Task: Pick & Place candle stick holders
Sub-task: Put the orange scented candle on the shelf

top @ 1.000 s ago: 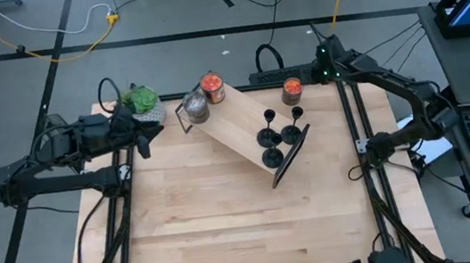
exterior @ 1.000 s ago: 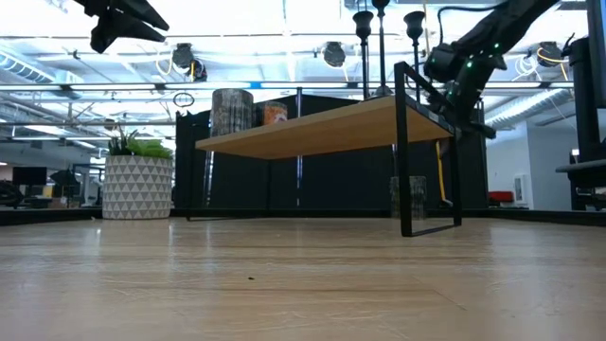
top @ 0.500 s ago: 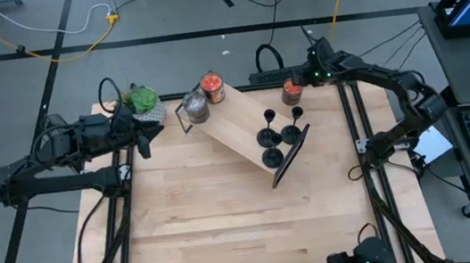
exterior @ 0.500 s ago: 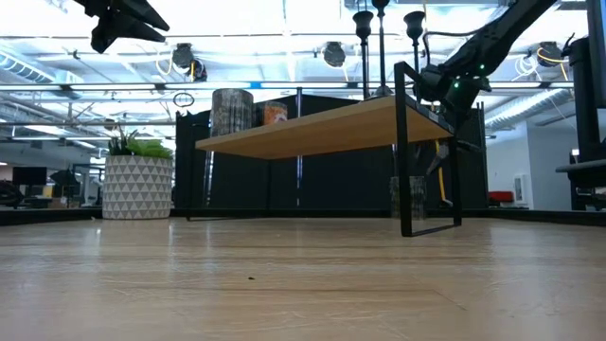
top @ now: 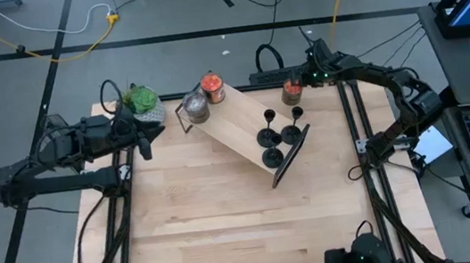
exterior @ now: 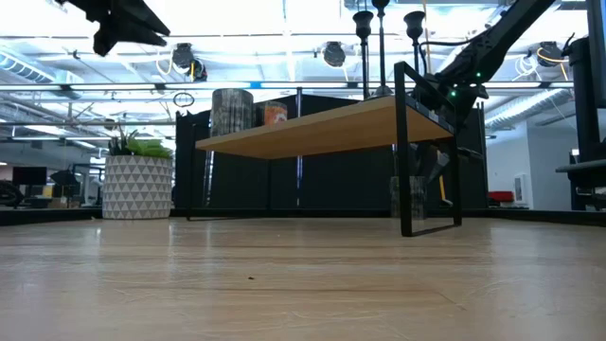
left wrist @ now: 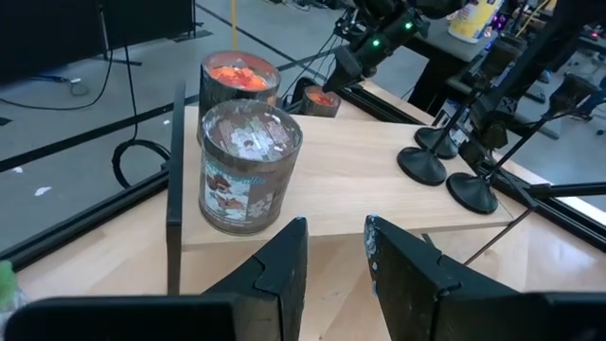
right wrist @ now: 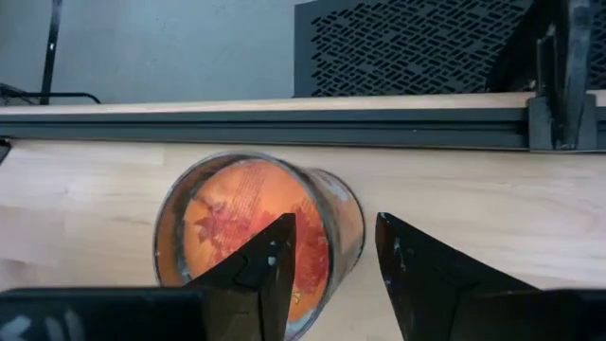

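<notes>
Three black candle stick holders (top: 272, 156) (top: 267, 135) (top: 292, 132) stand on their round bases at the right end of a small wooden shelf (top: 235, 131). In the low view they rise above its top (exterior: 363, 47). At the table's far right, my right gripper (right wrist: 336, 251) is open and slants down over an orange-filled glass jar (right wrist: 256, 232) that stands on the table (top: 291, 91). I see no touch. My left gripper (left wrist: 336, 251) waits at the far left, narrowly open and holding nothing, facing the shelf's left end.
A patterned jar (top: 196, 109) and an orange jar (top: 213, 87) stand on the shelf's left end. A potted plant (top: 143, 102) stands at the far left. Cables and a power strip (top: 269, 75) lie behind the far edge. The table's near half (top: 229, 231) is bare wood.
My right gripper has come down and toward the table's left along the far edge, ending over the orange jar on the table. The candle stick holders and the jars have stayed where they were.
</notes>
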